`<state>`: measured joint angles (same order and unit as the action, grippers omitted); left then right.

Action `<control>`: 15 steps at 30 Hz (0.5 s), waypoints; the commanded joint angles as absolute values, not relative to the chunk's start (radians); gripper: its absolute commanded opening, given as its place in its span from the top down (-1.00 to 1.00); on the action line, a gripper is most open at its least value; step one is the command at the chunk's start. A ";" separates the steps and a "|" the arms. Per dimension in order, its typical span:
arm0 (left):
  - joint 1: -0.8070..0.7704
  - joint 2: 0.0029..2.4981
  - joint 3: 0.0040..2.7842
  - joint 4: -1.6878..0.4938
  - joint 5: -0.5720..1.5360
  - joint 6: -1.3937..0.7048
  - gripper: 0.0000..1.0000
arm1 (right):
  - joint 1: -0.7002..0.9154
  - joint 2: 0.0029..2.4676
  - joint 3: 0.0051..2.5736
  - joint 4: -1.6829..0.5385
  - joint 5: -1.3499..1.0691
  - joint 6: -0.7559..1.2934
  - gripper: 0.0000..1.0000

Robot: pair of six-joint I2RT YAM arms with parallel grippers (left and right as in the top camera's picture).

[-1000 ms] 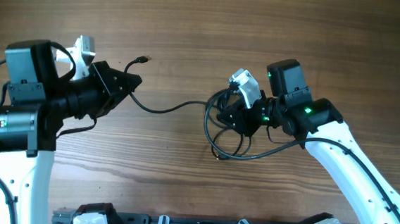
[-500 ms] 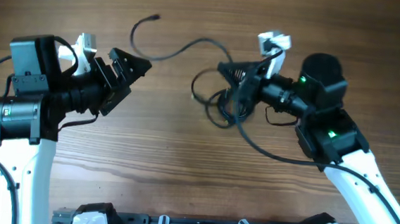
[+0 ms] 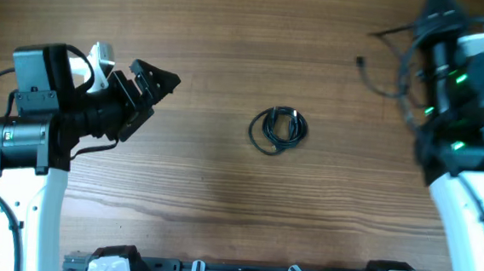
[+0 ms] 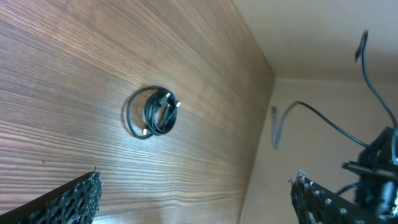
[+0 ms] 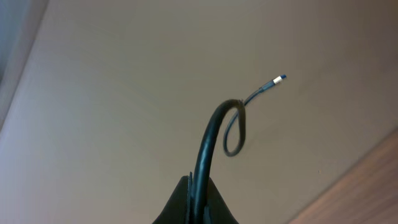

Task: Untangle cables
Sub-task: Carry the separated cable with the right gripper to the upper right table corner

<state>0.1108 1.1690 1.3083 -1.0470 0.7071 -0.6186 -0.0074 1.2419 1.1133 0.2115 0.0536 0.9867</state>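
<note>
The left arm (image 3: 27,214) and right arm (image 3: 467,211) are showing white links under black housings; the left gripper (image 3: 156,77) fingers (image 4: 74,199) are showing black mesh.

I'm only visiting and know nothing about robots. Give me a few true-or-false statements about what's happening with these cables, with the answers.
1. A small coil of cable lies on the table. True.
2. The left gripper is clamped on that coil. False: it is open and empty, off to one side of the coil.
3. The right gripper is shut on a second cable. True.
4. That second cable lies flat on the table. False: it is held up, looping through the air with its plug end hanging free.
5. The coil touches the second cable. False: the coil sits alone, apart from it.
</note>
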 commanded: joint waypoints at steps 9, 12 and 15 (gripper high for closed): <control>0.107 1.174 1.307 -1.062 0.652 -0.607 -1.00 | -0.204 1.718 1.685 -0.270 0.821 0.406 0.91; 0.107 1.174 1.307 -1.063 0.611 -0.607 -1.00 | -0.204 1.824 1.685 -0.255 0.912 0.421 0.91; 0.107 1.174 1.307 -1.063 0.603 -0.607 -1.00 | -0.214 1.916 1.685 -0.192 0.897 0.413 0.91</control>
